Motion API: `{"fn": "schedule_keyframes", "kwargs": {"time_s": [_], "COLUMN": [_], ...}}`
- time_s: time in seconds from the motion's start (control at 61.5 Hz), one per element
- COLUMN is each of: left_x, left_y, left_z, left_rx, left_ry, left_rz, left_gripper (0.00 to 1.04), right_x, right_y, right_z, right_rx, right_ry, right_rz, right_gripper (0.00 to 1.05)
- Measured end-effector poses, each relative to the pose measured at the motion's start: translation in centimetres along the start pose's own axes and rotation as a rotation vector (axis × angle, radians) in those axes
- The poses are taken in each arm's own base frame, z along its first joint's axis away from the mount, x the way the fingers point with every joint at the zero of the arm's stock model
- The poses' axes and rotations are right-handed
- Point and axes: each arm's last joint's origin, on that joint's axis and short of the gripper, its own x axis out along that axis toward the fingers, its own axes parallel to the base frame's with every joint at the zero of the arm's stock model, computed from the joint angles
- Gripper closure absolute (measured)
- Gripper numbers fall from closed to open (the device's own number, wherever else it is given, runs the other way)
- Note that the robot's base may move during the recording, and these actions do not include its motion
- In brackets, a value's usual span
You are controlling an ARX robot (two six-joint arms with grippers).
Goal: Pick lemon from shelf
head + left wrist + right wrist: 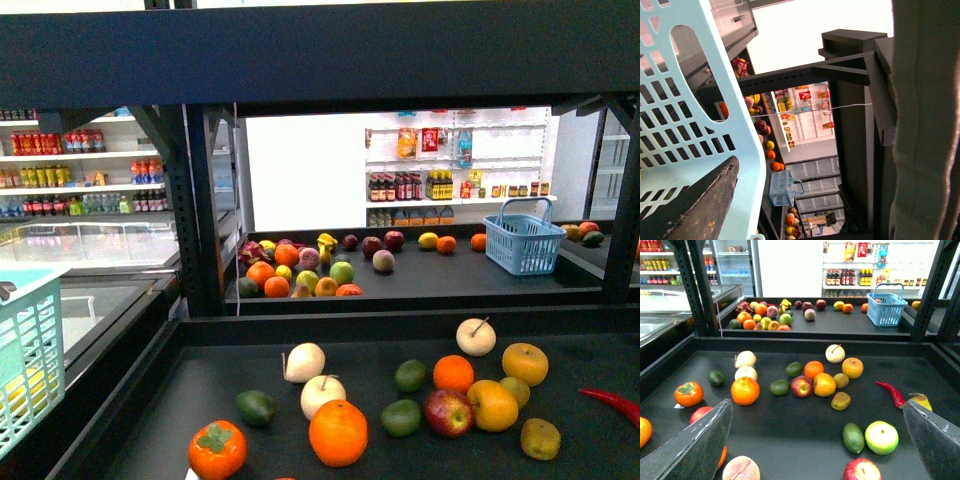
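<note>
The lemon (492, 405) is a yellow-orange oval fruit on the black shelf's near tray (200, 385), touching a red apple (448, 412) and just in front of an orange (453, 373). In the right wrist view the lemon (824, 384) lies mid-tray, well ahead of my right gripper (816, 405), which is open and empty above the bare tray (790, 425). My left gripper (815, 165) is open and empty, close beside a light teal basket (690, 100); the lemon does not show there. Only the tip of my left gripper shows in the front view, at the left edge.
A round yellow-orange apple-like fruit (525, 363), a large orange (338, 432), limes, a persimmon (217, 449) and a red chilli (612, 402) share the near tray. The teal basket (25, 360) stands at left. A farther tray holds more fruit and a blue basket (523, 238).
</note>
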Motion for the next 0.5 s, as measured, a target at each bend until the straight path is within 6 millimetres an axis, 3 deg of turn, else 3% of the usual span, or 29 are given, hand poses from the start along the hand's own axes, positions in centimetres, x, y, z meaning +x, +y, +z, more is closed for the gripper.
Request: {"fn": "schedule_keyframes", "kwargs": {"time_s": [0.26, 0.374, 0.504], "left_x": [-1.4, -3.1, -6.2], "left_y": [-4.1, -7.5, -11.1], "left_z": [0.7, 0.6, -0.9], "left_rx": [0.141, 0.262, 0.469], "left_ry": [0.019, 0.029, 0.058], "left_rz": [0.066, 0.172, 0.292], "left_gripper": [0.08, 0.08, 0.08], "right_x": [0.0, 0.0, 0.0], "right_y": [0.0, 0.0, 0.0], "right_z": [0.0, 0.0, 0.0], "right_rx": [0.0, 0.0, 0.0], "right_ry": [0.0, 0.0, 0.0], "right_rz": [0.0, 0.0, 0.0], "right_gripper": [0.02, 0.02, 0.02]}}
